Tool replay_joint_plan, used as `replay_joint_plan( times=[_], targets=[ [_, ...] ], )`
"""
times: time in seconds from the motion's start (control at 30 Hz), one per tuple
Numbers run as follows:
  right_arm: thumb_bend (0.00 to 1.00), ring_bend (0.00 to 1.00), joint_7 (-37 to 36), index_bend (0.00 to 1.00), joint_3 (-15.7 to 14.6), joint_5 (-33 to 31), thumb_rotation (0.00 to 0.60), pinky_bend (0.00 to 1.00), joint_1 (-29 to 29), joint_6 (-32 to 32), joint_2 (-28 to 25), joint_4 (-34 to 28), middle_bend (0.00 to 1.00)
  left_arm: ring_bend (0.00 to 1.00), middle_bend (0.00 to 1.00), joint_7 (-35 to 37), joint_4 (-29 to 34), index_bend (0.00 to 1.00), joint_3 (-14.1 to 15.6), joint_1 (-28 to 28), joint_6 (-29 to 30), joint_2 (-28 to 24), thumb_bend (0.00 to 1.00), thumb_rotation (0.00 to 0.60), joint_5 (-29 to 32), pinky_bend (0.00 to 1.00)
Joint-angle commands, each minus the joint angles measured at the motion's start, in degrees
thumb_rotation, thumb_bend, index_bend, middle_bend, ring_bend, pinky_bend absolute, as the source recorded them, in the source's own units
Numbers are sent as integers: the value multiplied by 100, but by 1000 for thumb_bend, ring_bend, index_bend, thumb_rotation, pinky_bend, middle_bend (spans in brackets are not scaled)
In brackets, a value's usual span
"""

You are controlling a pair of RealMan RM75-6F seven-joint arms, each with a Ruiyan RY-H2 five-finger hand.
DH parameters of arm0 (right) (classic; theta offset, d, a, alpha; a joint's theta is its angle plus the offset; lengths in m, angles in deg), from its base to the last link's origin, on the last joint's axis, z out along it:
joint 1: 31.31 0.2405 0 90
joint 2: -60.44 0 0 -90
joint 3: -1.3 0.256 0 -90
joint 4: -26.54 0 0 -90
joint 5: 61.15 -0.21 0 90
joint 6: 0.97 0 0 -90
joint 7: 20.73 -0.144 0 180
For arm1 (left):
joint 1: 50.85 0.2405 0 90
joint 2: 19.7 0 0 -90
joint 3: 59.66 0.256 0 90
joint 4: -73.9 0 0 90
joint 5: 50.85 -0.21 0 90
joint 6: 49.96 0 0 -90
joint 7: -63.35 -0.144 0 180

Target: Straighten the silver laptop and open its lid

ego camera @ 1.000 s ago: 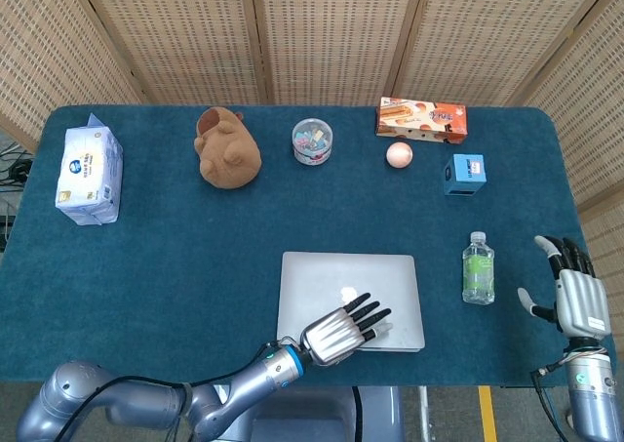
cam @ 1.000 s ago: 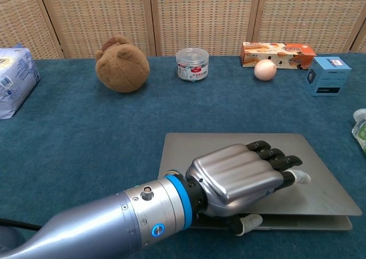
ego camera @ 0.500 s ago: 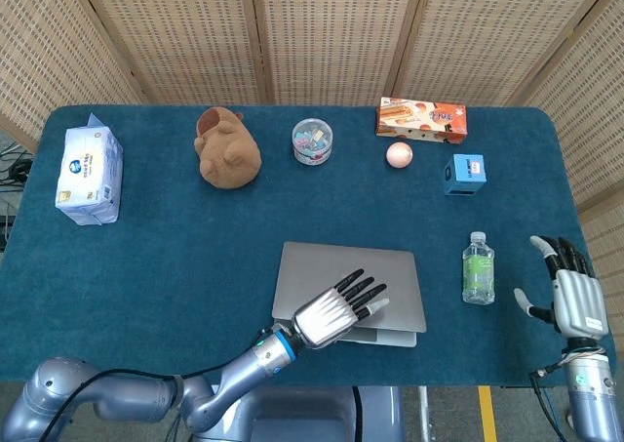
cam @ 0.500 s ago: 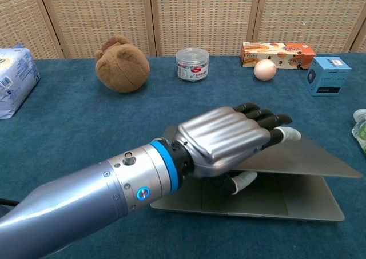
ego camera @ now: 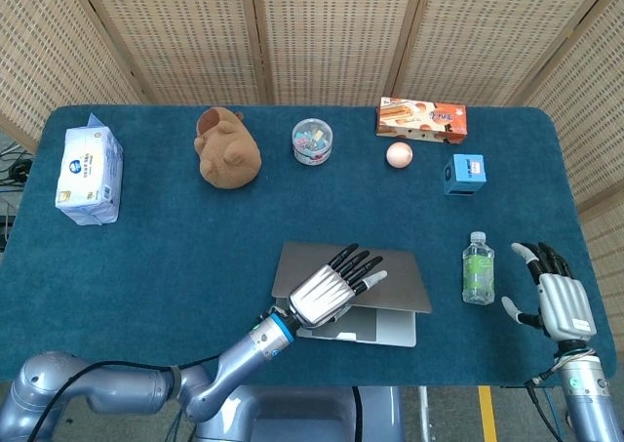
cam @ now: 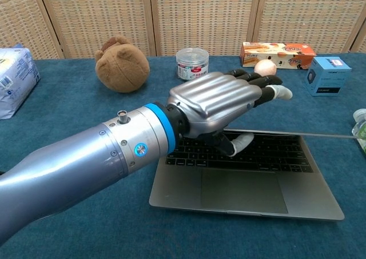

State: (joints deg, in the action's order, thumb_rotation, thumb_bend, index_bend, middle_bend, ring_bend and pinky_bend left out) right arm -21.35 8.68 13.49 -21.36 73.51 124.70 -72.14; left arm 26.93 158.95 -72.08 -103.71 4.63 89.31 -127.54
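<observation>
As we look down from our head camera, the silver laptop (ego camera: 385,315) sits at the near middle of a blue table (ego camera: 175,257), squared to the front edge. Its lid is partly raised. From our chest camera the keyboard and trackpad show plainly, and the lid's edge appears as a thin line hovering level above the keys, running off to the right.

Our left hand (ego camera: 327,288) reaches in from the lower left and holds up the lid's front edge. Its fingers (cam: 260,82) lie stretched out flat and close together over the top of the lid, while its thumb (cam: 239,143) tucks beneath, over the keyboard. So the lid is propped up by the thumb.

Our right hand (ego camera: 551,296) is at the table's right edge, well apart from the laptop. It holds nothing; its fingers point up and are spread, thumb out to the side.

A clear bottle (ego camera: 478,268) lies between the laptop and that hand. Along the far side, from left to right, we see a tissue pack (ego camera: 88,174), a brown plush toy (ego camera: 227,149), a small clear jar (ego camera: 312,140), an orange box (ego camera: 421,118), a pale ball (ego camera: 399,154) and a blue box (ego camera: 465,174).
</observation>
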Motion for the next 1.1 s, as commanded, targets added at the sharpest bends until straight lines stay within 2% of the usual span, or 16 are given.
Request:
replay_joint_plan(
  times=[0.03, 0.17, 0.3, 0.73, 0.9, 1.1],
  targets=[
    [311, 0, 17, 137, -42, 37, 600, 96, 11, -45, -24, -35, 161, 0, 0, -20, 13, 76, -11, -10, 6, -23, 538, 600, 38, 0],
    [311, 0, 61, 139, -144, 127, 600, 96, 43, -166, -50, -80, 180, 0, 0, -25, 16, 76, -32, -27, 0, -46, 537, 600, 118, 0],
    [311, 9, 26, 185, -281, 317, 600, 96, 138, -409, -106, -151, 222, 0, 0, -10, 25, 75, -54, -42, 23, -77, 537, 600, 158, 0],
    [337, 148, -126, 353, -602, 820, 600, 178, 441, -987, -114, -96, 366, 0, 0, 36, 61, 76, -74, -85, 107, -183, 537, 600, 267, 0],
    [337, 159, -360, 366, -789, 1147, 600, 188, 614, -1281, -18, 20, 376, 0, 0, 44, 88, 76, -65, -94, 146, -228, 536, 600, 298, 0],
    [337, 159, -575, 366, -852, 1362, 600, 189, 774, -1410, 165, 85, 373, 0, 0, 45, 105, 76, -52, -97, 191, -278, 537, 600, 336, 0]
  ],
)
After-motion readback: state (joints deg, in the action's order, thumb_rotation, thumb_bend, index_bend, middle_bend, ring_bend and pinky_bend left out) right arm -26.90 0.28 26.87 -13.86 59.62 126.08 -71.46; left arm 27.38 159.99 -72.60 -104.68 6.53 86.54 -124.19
